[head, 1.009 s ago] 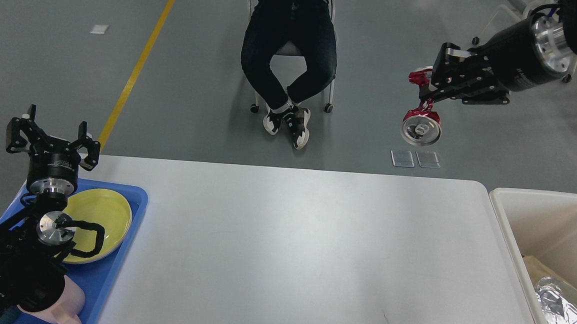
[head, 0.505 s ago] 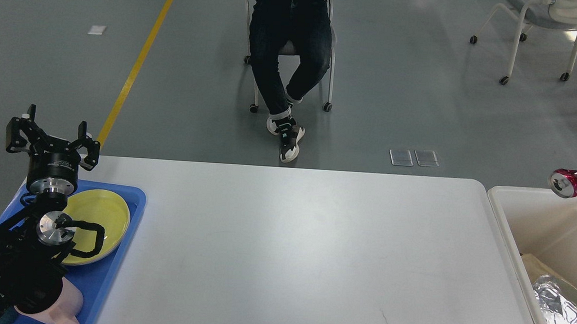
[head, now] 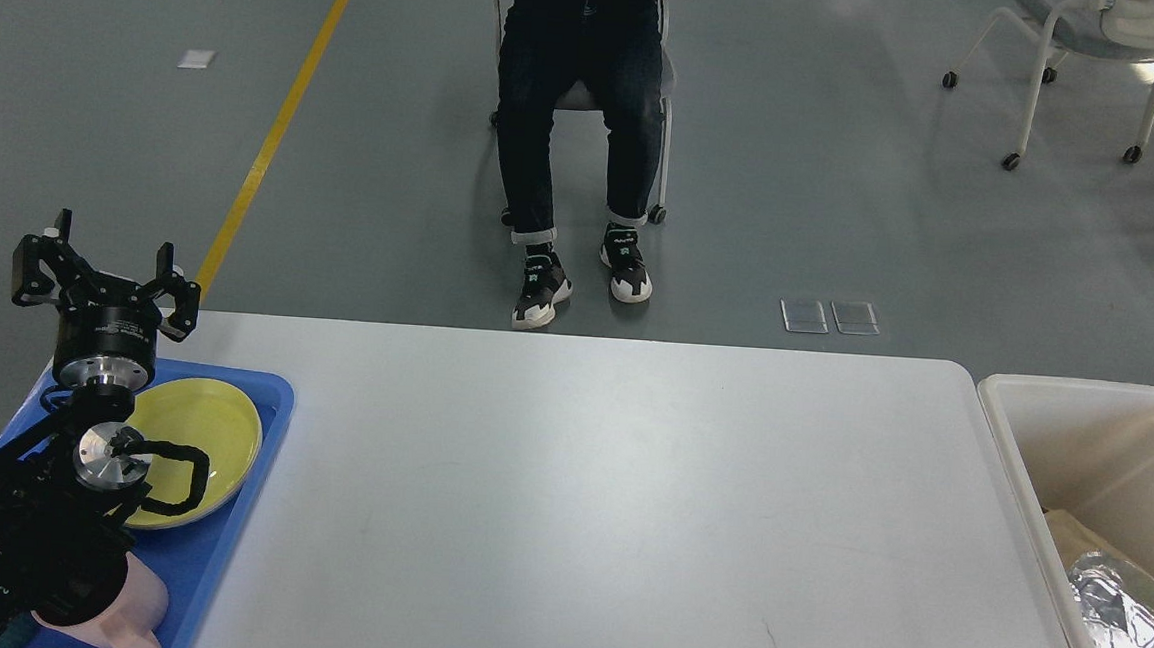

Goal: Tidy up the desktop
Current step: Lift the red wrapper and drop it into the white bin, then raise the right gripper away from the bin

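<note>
Left end effector (head: 104,280) fingers apart, left frame edge; right one out of frame. Bench (head: 586,505): one tray (head: 252,484), one plate (head: 205,422), one cup (head: 134,603).

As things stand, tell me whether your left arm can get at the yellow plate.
Probably yes: the left gripper, jaws open and empty, sits just beyond the yellow plate in the blue tray; only its own arm overlaps it.
</note>
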